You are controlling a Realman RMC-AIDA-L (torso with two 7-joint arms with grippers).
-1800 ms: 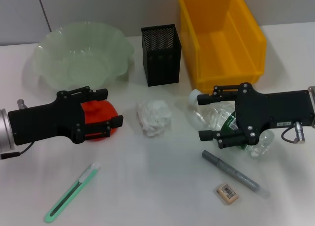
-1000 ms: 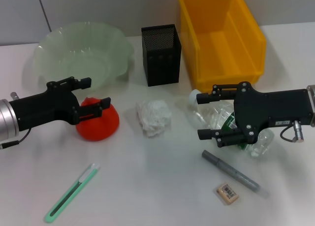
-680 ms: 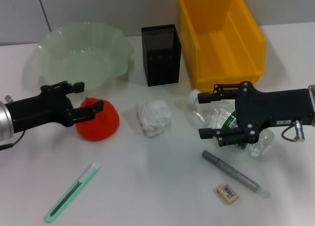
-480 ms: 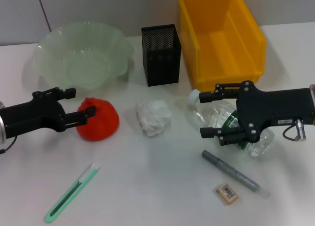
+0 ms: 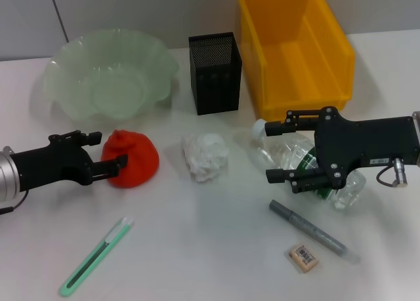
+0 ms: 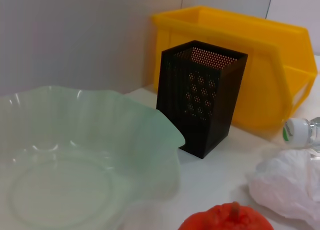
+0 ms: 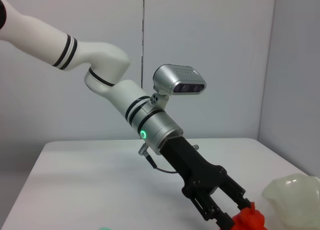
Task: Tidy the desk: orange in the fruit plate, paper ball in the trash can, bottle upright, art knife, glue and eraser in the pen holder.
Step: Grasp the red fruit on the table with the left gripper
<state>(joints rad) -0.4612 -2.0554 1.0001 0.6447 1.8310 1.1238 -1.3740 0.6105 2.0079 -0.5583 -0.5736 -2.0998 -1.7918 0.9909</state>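
- On the bench [image 5: 216,248], the left end effector [image 5: 108,151] sits with fingers spread, tips at the orange [image 5: 134,160] beside the fruit plate [image 5: 108,78].
- Only the right wrist view shows that end effector side-on, reaching down to the fruit.
- Right end effector [image 5: 279,150], open, hovers above the lying bottle [image 5: 289,158], cap toward the pen holder [image 5: 214,71].

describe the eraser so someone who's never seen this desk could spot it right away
Start from the big yellow bin at the far right of the desk and come straight toward the near edge, past the lying plastic bottle and the slanted grey glue stick. The eraser lies just nearer than that glue stick. It is the only small tan block, with a barcode label on top.
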